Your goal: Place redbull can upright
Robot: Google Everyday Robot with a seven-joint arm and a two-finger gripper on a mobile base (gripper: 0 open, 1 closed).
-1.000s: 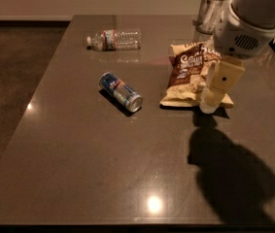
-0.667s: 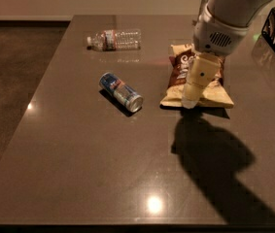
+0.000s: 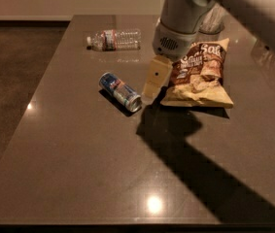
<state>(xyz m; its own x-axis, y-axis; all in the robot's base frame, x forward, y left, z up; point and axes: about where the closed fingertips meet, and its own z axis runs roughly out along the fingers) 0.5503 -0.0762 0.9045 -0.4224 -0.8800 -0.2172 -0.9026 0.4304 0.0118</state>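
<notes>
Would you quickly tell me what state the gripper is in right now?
Gripper: open or closed cannot be told; it hangs low just right of the redbull can, which lies on its side on the table, not held.

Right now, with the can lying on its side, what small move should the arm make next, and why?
Probably move the gripper a little sideways and down onto the redbull can. The can lies on its side on the table, not held, right beside the gripper, which hangs between it and the chip bag. It likely has to be grasped before it can be stood upright.
</notes>
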